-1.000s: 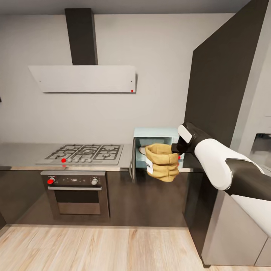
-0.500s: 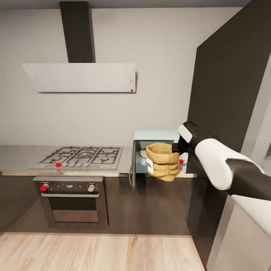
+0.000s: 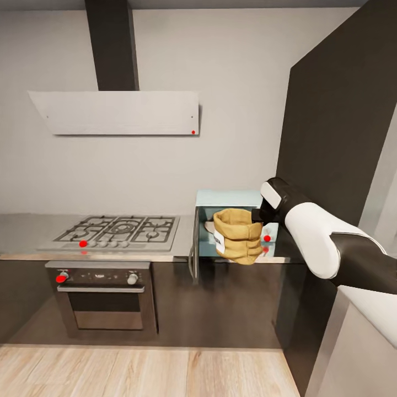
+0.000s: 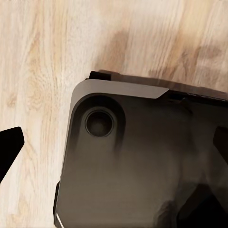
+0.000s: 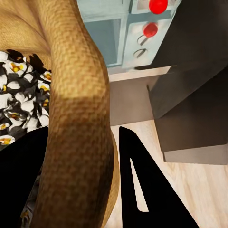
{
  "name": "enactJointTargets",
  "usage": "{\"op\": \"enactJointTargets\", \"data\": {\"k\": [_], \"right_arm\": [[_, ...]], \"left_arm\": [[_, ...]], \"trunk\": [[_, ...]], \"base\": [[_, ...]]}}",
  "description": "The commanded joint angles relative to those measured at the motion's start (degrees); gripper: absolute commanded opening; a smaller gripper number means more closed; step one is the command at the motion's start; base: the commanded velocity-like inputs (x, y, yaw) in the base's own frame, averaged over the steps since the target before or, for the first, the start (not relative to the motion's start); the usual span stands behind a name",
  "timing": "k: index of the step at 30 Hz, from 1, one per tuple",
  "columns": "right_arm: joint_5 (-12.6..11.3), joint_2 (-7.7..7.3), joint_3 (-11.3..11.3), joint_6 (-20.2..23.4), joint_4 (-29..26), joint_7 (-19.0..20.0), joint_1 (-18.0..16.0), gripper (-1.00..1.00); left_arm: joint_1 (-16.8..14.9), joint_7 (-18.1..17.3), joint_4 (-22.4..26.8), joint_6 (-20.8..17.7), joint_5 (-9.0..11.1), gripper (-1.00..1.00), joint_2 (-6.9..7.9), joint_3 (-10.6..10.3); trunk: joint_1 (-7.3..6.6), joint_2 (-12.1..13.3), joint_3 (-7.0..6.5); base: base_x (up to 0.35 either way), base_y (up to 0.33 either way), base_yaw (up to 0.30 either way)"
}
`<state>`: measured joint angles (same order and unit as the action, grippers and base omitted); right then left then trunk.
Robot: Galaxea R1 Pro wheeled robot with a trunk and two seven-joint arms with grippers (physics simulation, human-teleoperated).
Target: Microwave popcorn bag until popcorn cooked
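Your right gripper [image 3: 255, 216] had its jaws pinched on the rolled rim of the popcorn bag [image 3: 237, 236]. In the right wrist view, one dark finger [image 5: 142, 185] sat outside the tan rim and the other was down inside the popcorn bag [image 5: 78, 123]. You could see the popcorn [image 5: 16, 102] in there, little white bits with dark and yellow spots.

For your left gripper [image 4: 9, 147], I cannot tell how its jaws were. One dark tip showed at each side edge of the left wrist view, over the robot's dark base [image 4: 142, 166] and the light wood floor [image 4: 42, 61].

You held the bag up in the air, just in front of the open microwave [image 3: 229, 220]. Its door [image 3: 194, 245] was swung out to the side. A small white label [image 3: 219, 241] was on the bag, but its writing was too small to read.

The pale blue microwave sat on the grey countertop [image 3: 27, 234], with a red dot [image 3: 267, 238] on its panel. Near it was the gas hob [image 3: 118, 231], and under that the black oven [image 3: 102, 295]. A tiny word on the oven front was too blurry to read. Farther up the grey wall hung the white hood [image 3: 116, 113].
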<state>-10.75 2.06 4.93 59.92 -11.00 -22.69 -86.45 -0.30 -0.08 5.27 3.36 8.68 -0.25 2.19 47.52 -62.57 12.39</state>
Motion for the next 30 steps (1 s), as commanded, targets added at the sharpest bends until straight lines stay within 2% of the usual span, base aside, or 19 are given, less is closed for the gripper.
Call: {"op": "enactJointTargets", "data": {"k": [1, 15, 30], "right_arm": [[-0.3, 0.05, 0.4, 0.1, -0.1, -0.6, 0.0, -1.0], [-0.3, 0.04, 0.7, 0.1, -0.2, -0.5, 0.0, -1.0], [-0.3, -0.09, 0.5, 0.1, -0.2, -0.6, 0.0, -1.0]], "left_arm": [[0.0, 0.0, 0.0, 0.2, 0.3, 1.0, -0.02, 0.2], [0.0, 0.0, -0.1, 0.2, 0.3, 1.0, -0.02, 0.2], [0.0, 0.0, -0.1, 0.2, 0.3, 1.0, -0.02, 0.2]], "trunk": [[0.0, -0.1, 0.08], [0.0, -0.1, 0.08], [0.0, -0.1, 0.08]], "base": [[0.001, 0.0, 0.0], [0.007, 0.0, 0.0], [0.259, 0.0, 0.0]]}}
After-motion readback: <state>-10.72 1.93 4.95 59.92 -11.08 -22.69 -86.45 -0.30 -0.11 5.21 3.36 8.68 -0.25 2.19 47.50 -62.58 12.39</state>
